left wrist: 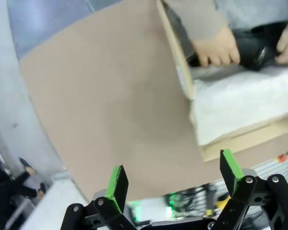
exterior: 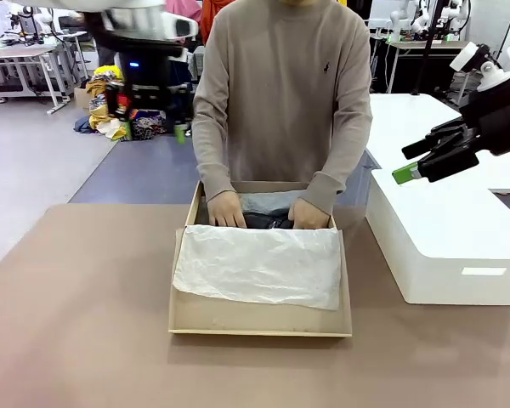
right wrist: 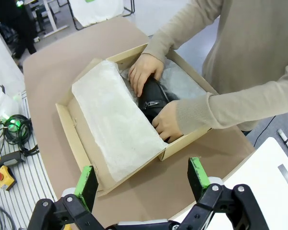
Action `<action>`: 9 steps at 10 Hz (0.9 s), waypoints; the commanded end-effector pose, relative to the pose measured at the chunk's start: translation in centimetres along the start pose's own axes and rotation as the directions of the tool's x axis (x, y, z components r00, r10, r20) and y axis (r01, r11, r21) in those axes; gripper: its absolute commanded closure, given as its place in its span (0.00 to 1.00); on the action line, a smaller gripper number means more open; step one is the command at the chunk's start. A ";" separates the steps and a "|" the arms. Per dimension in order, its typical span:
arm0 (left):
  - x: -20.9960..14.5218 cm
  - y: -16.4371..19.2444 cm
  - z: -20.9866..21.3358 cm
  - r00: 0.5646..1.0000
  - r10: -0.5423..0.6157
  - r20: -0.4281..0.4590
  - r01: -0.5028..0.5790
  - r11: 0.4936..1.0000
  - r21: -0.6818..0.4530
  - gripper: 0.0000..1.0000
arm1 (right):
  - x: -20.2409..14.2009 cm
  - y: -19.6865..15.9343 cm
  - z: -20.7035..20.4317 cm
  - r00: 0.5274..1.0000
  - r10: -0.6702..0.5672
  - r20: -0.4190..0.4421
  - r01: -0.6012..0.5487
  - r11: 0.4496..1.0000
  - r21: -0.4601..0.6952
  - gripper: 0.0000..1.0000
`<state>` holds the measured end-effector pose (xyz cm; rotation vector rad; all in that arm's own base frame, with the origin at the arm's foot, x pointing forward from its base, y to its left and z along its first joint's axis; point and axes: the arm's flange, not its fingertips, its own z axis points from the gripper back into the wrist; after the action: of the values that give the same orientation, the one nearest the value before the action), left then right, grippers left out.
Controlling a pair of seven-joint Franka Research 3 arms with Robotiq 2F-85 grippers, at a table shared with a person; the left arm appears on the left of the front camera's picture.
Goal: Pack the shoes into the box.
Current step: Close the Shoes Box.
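Note:
The tan cardboard box [exterior: 262, 321] lies open mid-table, with crinkled white tissue paper [exterior: 259, 265] draped over its near part. A person in a beige sweater stands at the far side with both hands [exterior: 227, 209] inside the box, on the glossy black shoes [exterior: 266, 221]. The shoes [right wrist: 151, 98] sit at the box's far end, mostly hidden by the hands. My right gripper [exterior: 412, 161] hangs open above the white box, right of the shoebox [right wrist: 81, 153]. My left gripper [exterior: 153, 119] is blurred, high at the back left. Its wrist view shows it open [left wrist: 174, 177], over bare table left of the box [left wrist: 240, 141].
A bigger smooth white box [exterior: 442, 255] stands at the table's right side, close to the shoebox. The brown table [exterior: 76, 323] is bare on the left and along the front. Cables and a red stop button [right wrist: 2, 175] lie beyond the table edge.

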<state>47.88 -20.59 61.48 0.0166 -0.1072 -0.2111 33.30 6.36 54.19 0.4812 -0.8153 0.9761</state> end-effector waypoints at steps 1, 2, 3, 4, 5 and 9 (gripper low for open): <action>-2.1 4.4 -1.2 0.982 -0.188 0.016 0.189 0.980 -0.064 0.00 | 0.1 -0.4 -0.1 0.999 0.020 0.027 -0.020 1.000 0.015 0.00; -2.2 6.0 -1.5 0.939 -0.338 0.056 0.343 0.929 -0.141 0.00 | 0.1 -0.4 -0.1 0.999 0.020 0.027 -0.020 1.000 0.015 0.00; -2.0 7.7 -2.0 0.914 -0.399 0.066 0.405 0.904 -0.139 0.19 | 0.1 -0.4 -0.1 0.999 0.020 0.027 -0.020 1.000 0.015 0.00; -1.8 8.6 -2.1 0.895 -0.440 0.070 0.446 0.884 -0.143 0.38 | 0.1 -0.4 -0.1 0.999 0.020 0.027 -0.020 1.000 0.015 0.00; -1.6 9.0 -2.2 0.872 -0.484 0.073 0.489 0.856 -0.168 0.57 | 0.1 -0.4 -0.1 0.999 0.020 0.027 -0.020 1.000 0.015 0.00; -1.1 8.0 -2.3 0.681 -0.731 0.035 0.731 0.677 -0.083 1.00 | 0.1 -0.4 -0.1 0.999 0.020 0.027 -0.020 1.000 0.015 0.00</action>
<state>48.53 -12.73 58.67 -0.0716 -0.0790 -0.9512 33.31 6.35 54.20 0.4809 -0.8155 0.9757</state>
